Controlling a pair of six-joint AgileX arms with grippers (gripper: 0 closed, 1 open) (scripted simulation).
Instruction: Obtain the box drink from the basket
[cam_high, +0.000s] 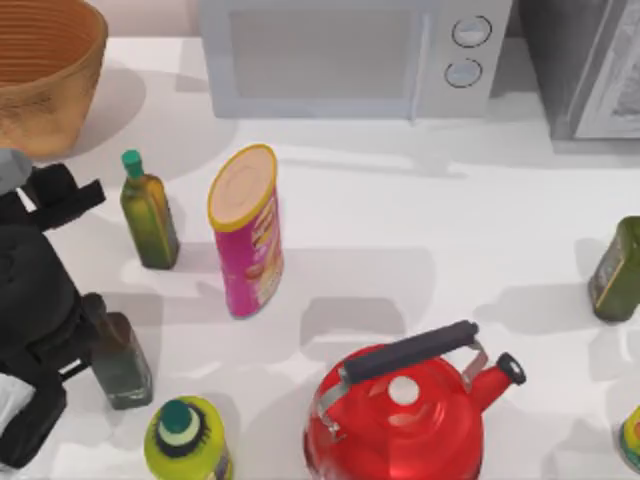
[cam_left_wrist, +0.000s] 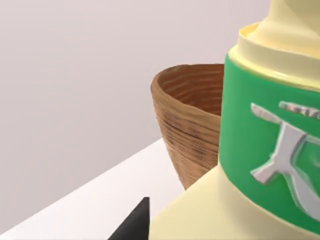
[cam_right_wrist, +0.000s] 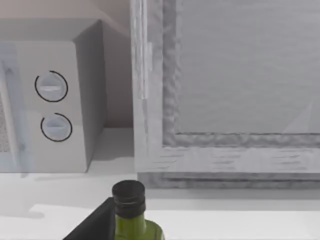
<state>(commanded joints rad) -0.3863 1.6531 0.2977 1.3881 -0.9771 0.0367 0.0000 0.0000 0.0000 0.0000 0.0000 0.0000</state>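
A pale yellow bottle with a green band and silver lettering sits very close to the left wrist camera. My left gripper (cam_high: 58, 192) stands at the table's left edge, in front of the basket, and is not shut on the bottle; one dark fingertip (cam_left_wrist: 134, 224) shows beside it. The basket (cam_high: 40, 70), a round woven wicker bowl, stands at the far left corner, and its wall (cam_left_wrist: 187, 125) rises behind the bottle. A dark part of my right gripper (cam_right_wrist: 92, 222) shows next to a green bottle with a black cap (cam_right_wrist: 129, 210).
A green oil bottle (cam_high: 150, 215), a pink chip can (cam_high: 247, 230), a dark bottle (cam_high: 120, 360) and a yellow-green bottle with a teal cap (cam_high: 185, 440) stand near the left arm. A red kettle (cam_high: 400, 415) is at the front. A microwave (cam_high: 350, 55) lines the back.
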